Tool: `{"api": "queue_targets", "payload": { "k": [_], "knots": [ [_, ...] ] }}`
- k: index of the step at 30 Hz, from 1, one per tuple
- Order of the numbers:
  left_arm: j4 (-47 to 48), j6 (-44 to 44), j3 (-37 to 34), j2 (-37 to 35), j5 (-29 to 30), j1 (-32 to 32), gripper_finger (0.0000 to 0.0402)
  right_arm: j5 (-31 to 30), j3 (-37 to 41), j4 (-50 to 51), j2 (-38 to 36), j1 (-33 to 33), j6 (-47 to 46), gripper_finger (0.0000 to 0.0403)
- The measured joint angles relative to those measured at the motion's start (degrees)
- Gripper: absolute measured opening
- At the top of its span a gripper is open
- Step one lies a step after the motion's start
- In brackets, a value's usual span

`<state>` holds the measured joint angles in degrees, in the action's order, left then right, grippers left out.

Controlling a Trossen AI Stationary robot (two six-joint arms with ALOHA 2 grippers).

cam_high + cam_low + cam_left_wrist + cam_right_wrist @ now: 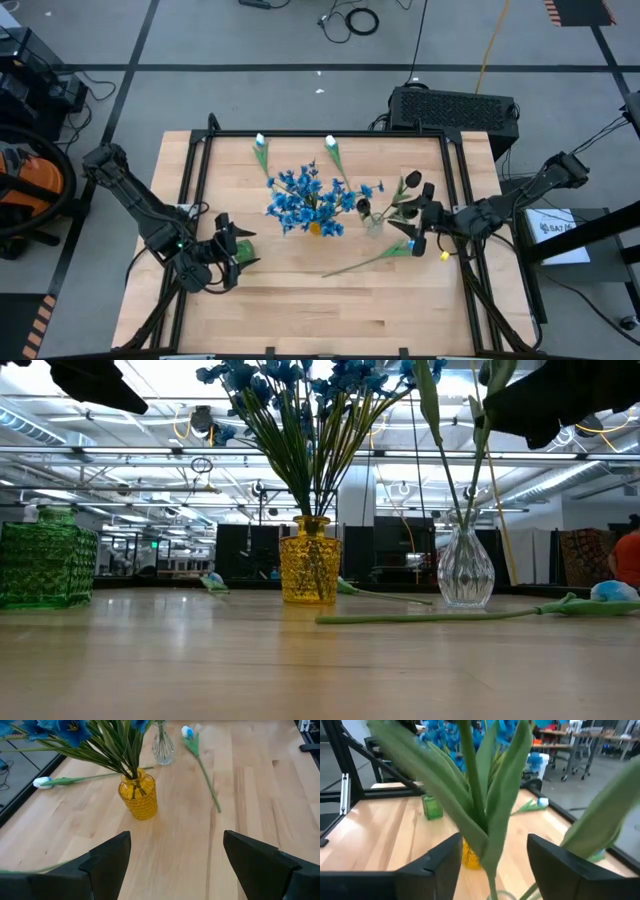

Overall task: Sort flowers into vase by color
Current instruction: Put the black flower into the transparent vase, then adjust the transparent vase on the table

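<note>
The pale wooden plank table (300, 310) carries a yellow ribbed glass vase (309, 571), a clear glass vase (465, 574), a green glass vase (46, 567), and three loose long-stemmed pale tulips (440, 617).

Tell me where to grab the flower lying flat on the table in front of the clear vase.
Grip the lying flower at mid-stem, coming straight down from above with the jaws across the stem. It lies flat on the table, the stem thin and bare there, with open wood either side. Its bud end sits close under the right gripper, near the clear vase, so the middle is likely safer.
</note>
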<state>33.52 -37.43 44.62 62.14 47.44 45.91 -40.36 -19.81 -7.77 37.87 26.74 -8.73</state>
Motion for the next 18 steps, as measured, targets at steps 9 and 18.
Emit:
{"api": "queue_targets", "payload": {
  "k": [9,18],
  "knots": [
    [0.02,-1.29,0.0,2.85,0.0,0.0,0.0325,0.84,-1.87,9.35,-0.13,0.0,-7.71,0.028],
    [0.02,-1.73,0.0,4.95,0.03,0.0,0.0325,5.58,-8.56,29.17,-0.15,1.15,-18.26,0.0319]
  ]
}}
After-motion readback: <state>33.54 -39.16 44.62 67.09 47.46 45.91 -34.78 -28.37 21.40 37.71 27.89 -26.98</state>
